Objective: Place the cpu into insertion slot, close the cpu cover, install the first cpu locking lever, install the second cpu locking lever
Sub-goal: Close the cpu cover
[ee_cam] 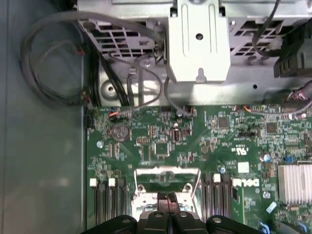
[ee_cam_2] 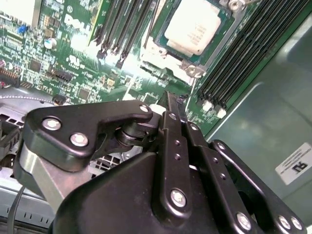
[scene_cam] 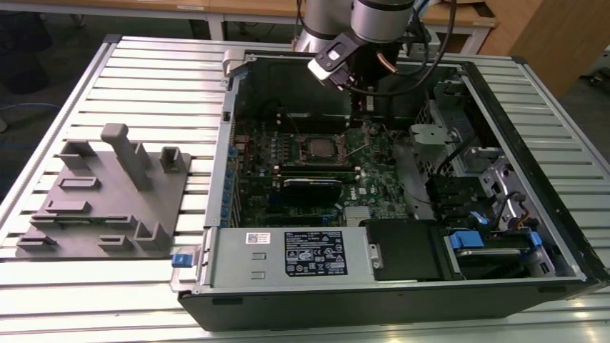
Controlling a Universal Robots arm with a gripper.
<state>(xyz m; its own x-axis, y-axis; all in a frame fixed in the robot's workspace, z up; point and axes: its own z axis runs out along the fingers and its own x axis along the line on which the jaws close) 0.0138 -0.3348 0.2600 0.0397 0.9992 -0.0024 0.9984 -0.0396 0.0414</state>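
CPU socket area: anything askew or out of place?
The cpu sits flat and square, and the cpu cover looks down around it. One oddity: a thin lever sticks up at an angle beside it in the exterior view, seemingly unlatched.

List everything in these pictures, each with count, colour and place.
computer case: one, black, open, on the table
table: one, silver, slatted, under the case
fixture block: one, grey, on the table at the exterior view's left
circuit board: one, green, inside the case
cpu: one, silver-grey, on the circuit board
cpu cover: one, silver frame, around the cpu
memory slots: two groups, black, either side of the cpu
power supply: one, silver, at the case's near edge
heat sink: one, silver, finned, on the circuit board
arm: one, grey, reaching into the case
pincer: one, black, shut, above the circuit board beside the cpu cover
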